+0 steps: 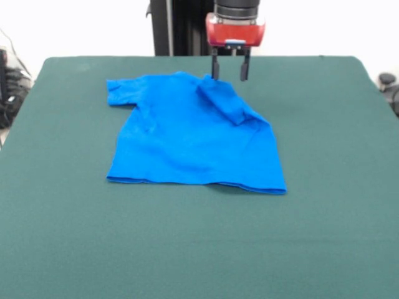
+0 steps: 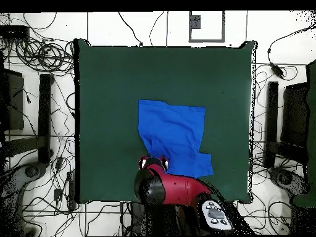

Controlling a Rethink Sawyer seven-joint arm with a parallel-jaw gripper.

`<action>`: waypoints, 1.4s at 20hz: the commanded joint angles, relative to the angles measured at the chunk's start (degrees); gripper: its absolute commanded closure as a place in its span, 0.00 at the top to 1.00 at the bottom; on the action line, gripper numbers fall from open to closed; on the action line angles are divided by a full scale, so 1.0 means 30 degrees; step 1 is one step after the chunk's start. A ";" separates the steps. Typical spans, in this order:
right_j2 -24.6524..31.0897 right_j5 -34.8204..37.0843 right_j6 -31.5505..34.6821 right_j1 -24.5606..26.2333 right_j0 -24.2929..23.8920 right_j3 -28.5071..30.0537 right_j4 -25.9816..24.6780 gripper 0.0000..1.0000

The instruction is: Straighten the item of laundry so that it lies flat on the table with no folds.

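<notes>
Still soft, creased blue T-shirt [image 1: 187, 134], one sleeve folded.

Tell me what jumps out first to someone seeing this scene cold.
The bright blue T-shirt grabs the eye first, spread near the middle of the dark green table, toward its far side, with one sleeve folded back over the body. Next comes the red and black arm, whose end effector hangs open just above that folded sleeve.
</notes>
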 commanded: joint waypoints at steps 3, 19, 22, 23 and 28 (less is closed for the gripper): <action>0.0450 -0.0417 0.2768 0.1657 0.0805 -0.1786 0.0343 1.00; 0.0177 -0.1690 0.2896 0.2853 0.1000 -0.2238 0.0166 1.00; 0.0167 -0.1894 0.2912 0.2870 0.1007 -0.2074 0.0102 1.00; 0.0184 -0.1875 0.2890 0.2820 0.0982 -0.2027 0.0092 1.00; 0.0435 -0.2280 0.2947 0.2934 0.0651 -0.1960 0.0002 0.00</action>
